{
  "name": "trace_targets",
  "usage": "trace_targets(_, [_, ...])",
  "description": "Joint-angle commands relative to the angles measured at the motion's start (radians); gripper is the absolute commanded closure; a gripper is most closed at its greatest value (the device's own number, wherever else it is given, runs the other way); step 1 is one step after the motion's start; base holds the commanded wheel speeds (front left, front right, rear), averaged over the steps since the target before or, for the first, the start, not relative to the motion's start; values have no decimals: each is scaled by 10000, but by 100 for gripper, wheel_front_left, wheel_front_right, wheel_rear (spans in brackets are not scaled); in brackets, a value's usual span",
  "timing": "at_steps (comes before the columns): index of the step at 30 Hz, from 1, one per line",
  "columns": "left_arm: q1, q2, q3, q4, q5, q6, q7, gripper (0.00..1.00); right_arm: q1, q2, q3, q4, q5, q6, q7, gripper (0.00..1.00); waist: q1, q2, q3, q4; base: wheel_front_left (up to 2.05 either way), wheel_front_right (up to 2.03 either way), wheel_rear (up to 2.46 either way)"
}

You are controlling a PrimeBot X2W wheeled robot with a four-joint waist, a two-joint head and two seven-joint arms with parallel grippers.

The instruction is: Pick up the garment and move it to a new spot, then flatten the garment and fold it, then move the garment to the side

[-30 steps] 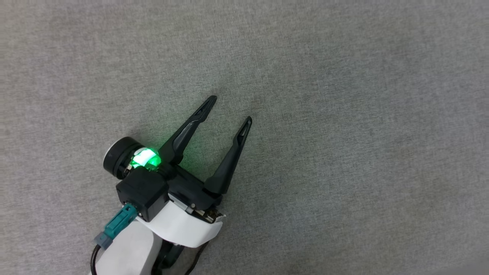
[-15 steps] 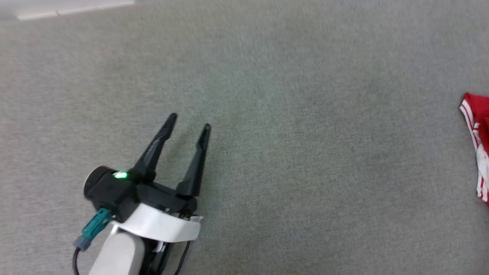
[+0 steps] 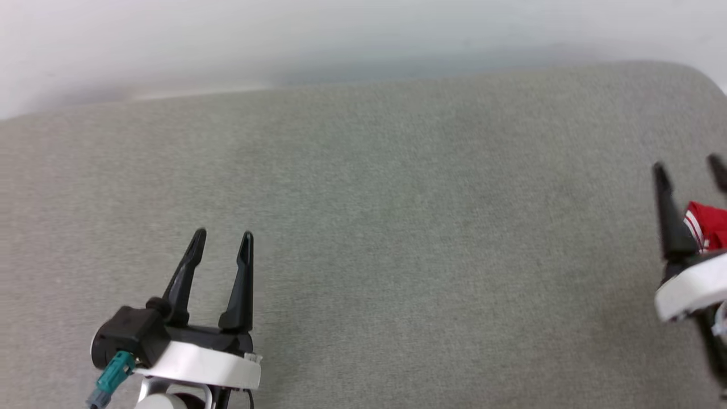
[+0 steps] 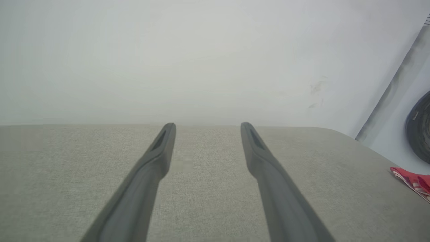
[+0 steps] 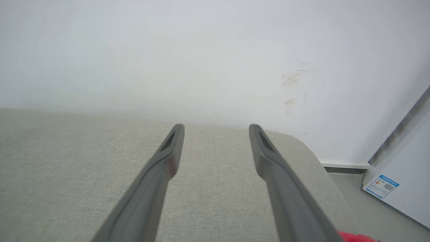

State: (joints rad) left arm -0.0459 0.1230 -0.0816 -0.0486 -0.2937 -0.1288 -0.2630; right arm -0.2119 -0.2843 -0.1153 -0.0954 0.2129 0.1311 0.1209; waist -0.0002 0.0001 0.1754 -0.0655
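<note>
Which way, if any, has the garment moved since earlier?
Cannot tell: the camera tilted up, so the garment and the surface's far edge both slid down the head view about equally.

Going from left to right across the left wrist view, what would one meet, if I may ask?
left claw → garment
</note>
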Motion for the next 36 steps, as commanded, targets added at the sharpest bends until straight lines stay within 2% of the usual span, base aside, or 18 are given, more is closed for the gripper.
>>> trace_targets(1, [177,-51,102,54,75,-2,-21,0,322,260,57,-146,77,-8,-232,0,2,-1,-294,240,0,0,0])
trace_targets(5, [442,-213,158,306,142,-7,-21,0,1014,950,274,-239,215,-8,-909,0,2,-1,-564,449,0,0,0])
trace_targets(9, [614,-303,276,588,153,-12,-21,0,1456,1331,484,-24,424,-8,-1472,0,2,-1,-780,604,0,0,0])
trace_targets(22, [881,-492,513,1076,64,-20,-21,0,2056,1732,979,1254,395,-8,-2908,0,2,-1,-1216,726,0,0,0])
trace_targets(36, [943,-419,474,1039,1,-20,-21,0,1853,1778,1199,1659,404,-8,-3068,0,2,-1,-1274,675,0,0,0])
